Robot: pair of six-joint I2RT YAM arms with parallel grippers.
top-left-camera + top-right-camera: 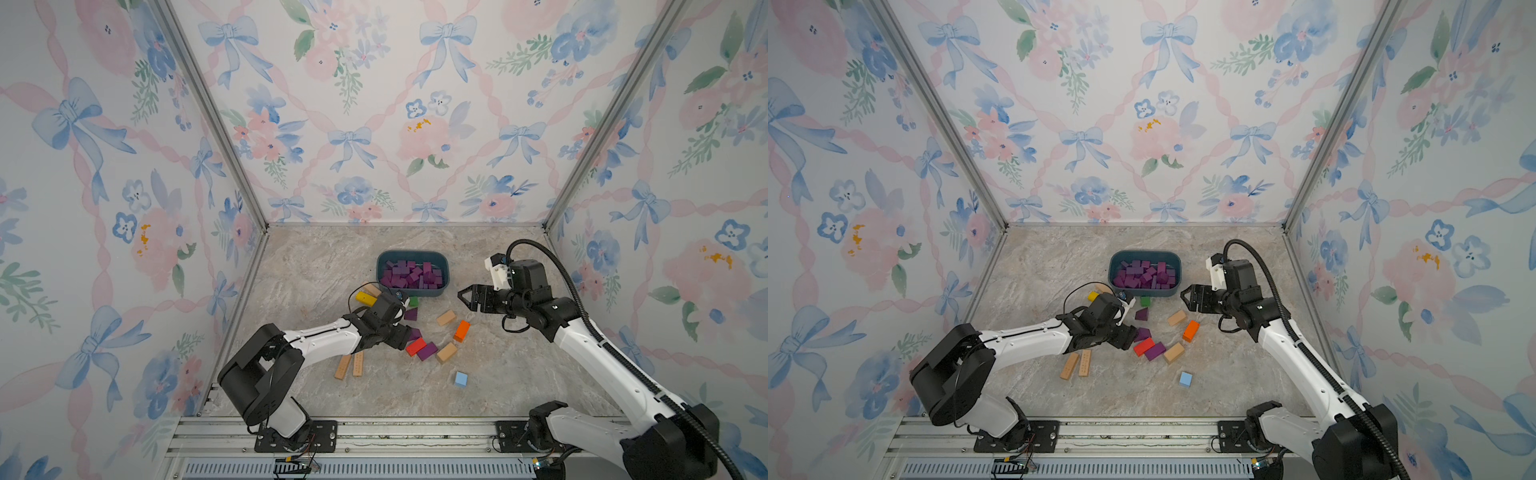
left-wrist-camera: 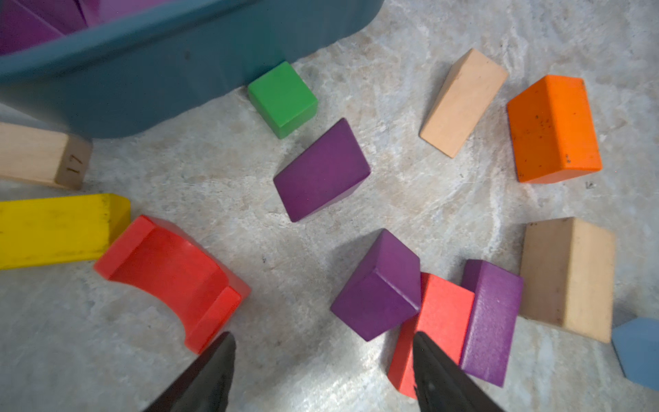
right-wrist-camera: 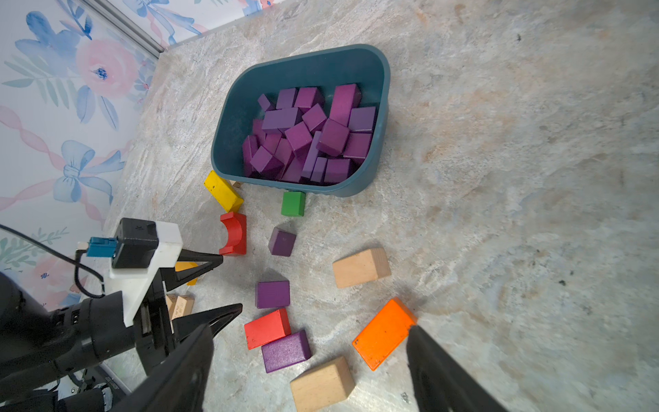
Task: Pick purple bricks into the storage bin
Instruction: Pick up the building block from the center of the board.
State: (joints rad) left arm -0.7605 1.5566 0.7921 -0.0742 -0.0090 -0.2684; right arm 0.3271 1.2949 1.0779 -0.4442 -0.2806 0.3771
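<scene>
1. My left jaws (image 2: 324,337) are spread wide apart and there is nothing between them. They sit low over the table (image 1: 311,270).
2. A purple cube (image 2: 378,285) lies right in front of my left jaws. It touches a red bar (image 2: 442,314).
3. A purple bar (image 2: 490,321) lies against the far side of that red bar. In a top view it is at about 4 o'clock from my left jaws.
4. One more loose purple brick (image 2: 322,169), with a slanted top, lies at about 2 o'clock from my left jaws. It is nearer the bin than they are. A green block (image 2: 282,99) sits just beside the bin's wall.
5. The storage bin (image 1: 384,259) is at 12 o'clock from my left jaws, near the back of the table. A big pile of purple bricks (image 1: 411,274) is inside it.
6. My right jaws (image 1: 464,302) are wide apart too, and they hold nothing. They hang above the table at 2 o'clock from my left jaws. The bin is at 10 o'clock from them.
7. A red arch (image 2: 171,281) and a yellow bar (image 2: 57,230) lie at about 10 o'clock from my left jaws.
8. An orange block (image 1: 461,330) lies at 3 o'clock, and a light blue block (image 1: 461,379) is far out at 4 o'clock.
</scene>
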